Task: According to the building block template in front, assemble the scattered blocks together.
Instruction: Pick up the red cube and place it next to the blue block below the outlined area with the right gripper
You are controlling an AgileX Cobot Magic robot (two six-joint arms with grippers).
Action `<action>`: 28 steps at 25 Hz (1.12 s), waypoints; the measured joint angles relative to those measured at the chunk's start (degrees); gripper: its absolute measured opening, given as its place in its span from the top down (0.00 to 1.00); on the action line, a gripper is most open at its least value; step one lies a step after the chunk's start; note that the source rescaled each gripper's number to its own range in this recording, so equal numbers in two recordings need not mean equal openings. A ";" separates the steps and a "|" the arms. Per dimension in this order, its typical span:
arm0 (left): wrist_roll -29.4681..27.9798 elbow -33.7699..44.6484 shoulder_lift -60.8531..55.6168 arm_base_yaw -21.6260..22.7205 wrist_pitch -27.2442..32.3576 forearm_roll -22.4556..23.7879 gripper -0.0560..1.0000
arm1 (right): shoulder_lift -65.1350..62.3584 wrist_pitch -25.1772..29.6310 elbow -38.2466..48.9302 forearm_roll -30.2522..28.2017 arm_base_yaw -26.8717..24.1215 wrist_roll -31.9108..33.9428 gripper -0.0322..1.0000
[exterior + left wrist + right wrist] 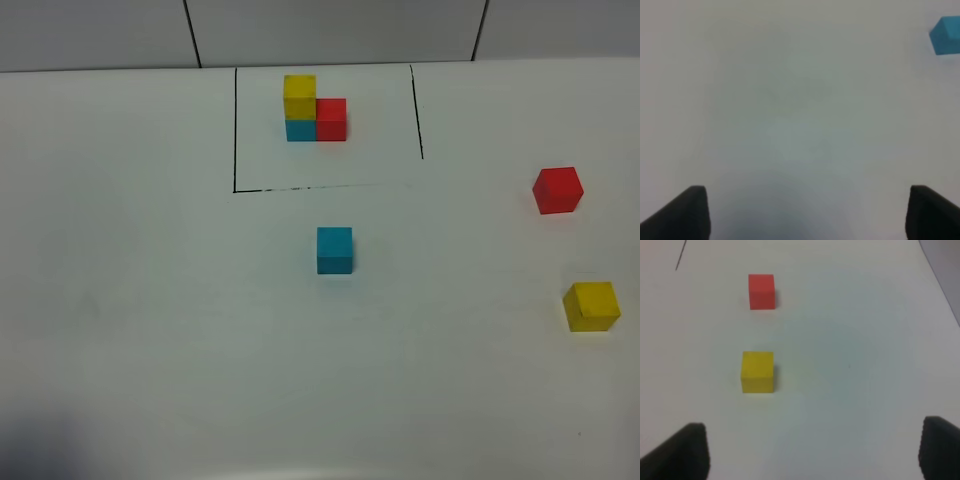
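White bench (pixel 150 300) holds the outlined template trio (pixel 315 110) at far centre, blue cube (pixel 335 250) nearer, red cube (pixel 557 190) and yellow cube (pixel 591 306) at right. Both the left pincer (pixel 807 212) and right pincer (pixel 812 450) gape, empty.

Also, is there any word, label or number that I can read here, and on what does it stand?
There are none. The building block template and the loose blue cube, red cube and yellow cube have plain faces; the black outline is only a drawn frame.
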 joint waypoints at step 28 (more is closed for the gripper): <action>2.29 6.43 -18.79 0.00 0.26 -3.79 0.02 | 0.00 0.00 0.00 0.00 0.00 0.00 0.22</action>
